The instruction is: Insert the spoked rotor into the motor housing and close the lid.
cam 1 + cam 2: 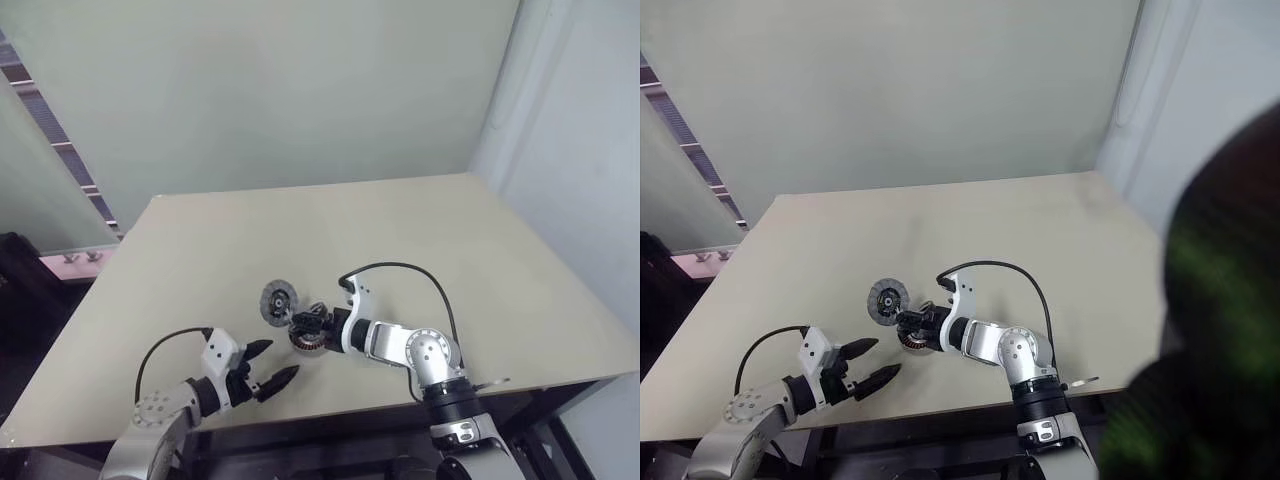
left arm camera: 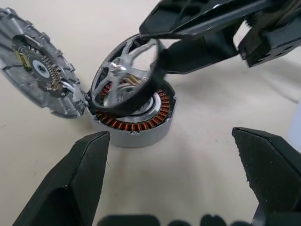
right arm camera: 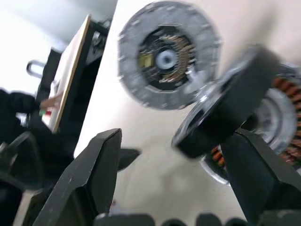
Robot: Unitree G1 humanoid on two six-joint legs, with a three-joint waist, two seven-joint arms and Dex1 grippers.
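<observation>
The motor housing (image 2: 136, 129), a silver puck ringed with copper windings, sits on the table near its front edge. On top of it leans the spoked rotor (image 2: 124, 80), tilted with one side raised, not seated flat. The round lid (image 2: 35, 66) lies open beside the housing, its inner face up. My right gripper (image 3: 174, 136) is open around the rotor (image 3: 225, 108), which lies against one finger. My left gripper (image 2: 169, 135) is open and empty, a short way in front of the housing.
The beige table (image 1: 450, 250) stretches far and to the right of the parts. Its front edge runs just below both arms. A pale wall (image 1: 300, 90) stands behind it. Dark equipment (image 1: 25, 290) sits off the table's left side.
</observation>
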